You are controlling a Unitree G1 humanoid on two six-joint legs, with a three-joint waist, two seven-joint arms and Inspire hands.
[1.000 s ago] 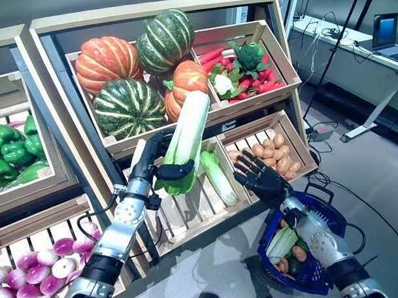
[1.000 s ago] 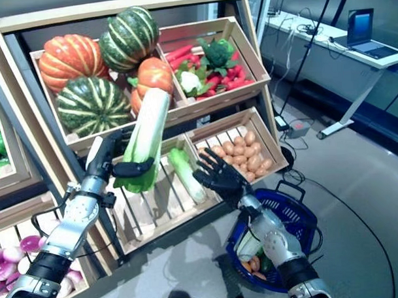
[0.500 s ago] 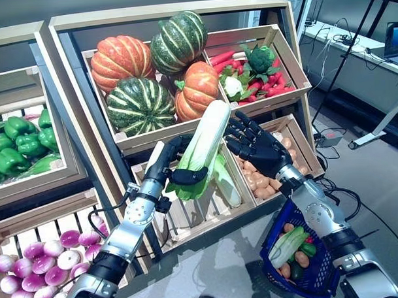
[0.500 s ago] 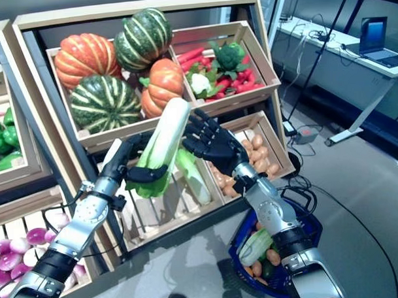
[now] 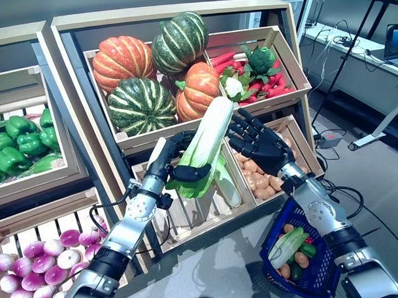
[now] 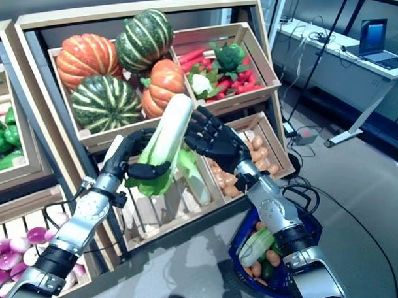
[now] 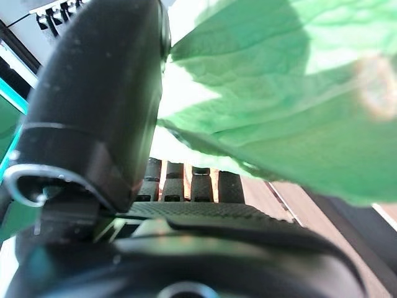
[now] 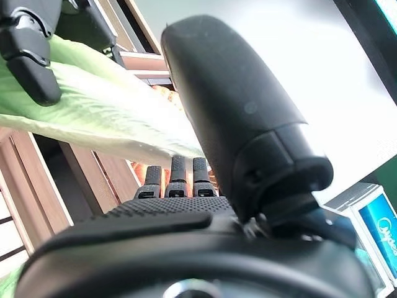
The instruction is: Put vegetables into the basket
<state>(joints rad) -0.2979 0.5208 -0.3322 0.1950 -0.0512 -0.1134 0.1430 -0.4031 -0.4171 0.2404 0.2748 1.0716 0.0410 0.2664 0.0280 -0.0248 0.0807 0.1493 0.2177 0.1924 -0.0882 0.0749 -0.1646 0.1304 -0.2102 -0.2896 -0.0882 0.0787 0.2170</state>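
Gripping long pale-green cabbage (image 5: 205, 145) upright-tilted, left hand (image 5: 168, 164) fingers curled.

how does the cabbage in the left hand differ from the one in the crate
The held cabbage is in the air, tilted with its white end up, gripped by the left hand. The crate cabbage lies flat on the slats, untouched and partly hidden behind the held one. Both are long, pale green and white.

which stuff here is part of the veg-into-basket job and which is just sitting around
In the job: cabbage gripped by left robot hand; open right robot hand beside it; blue basket.

Lying about: pumpkins, green peppers, potatoes, laptop.
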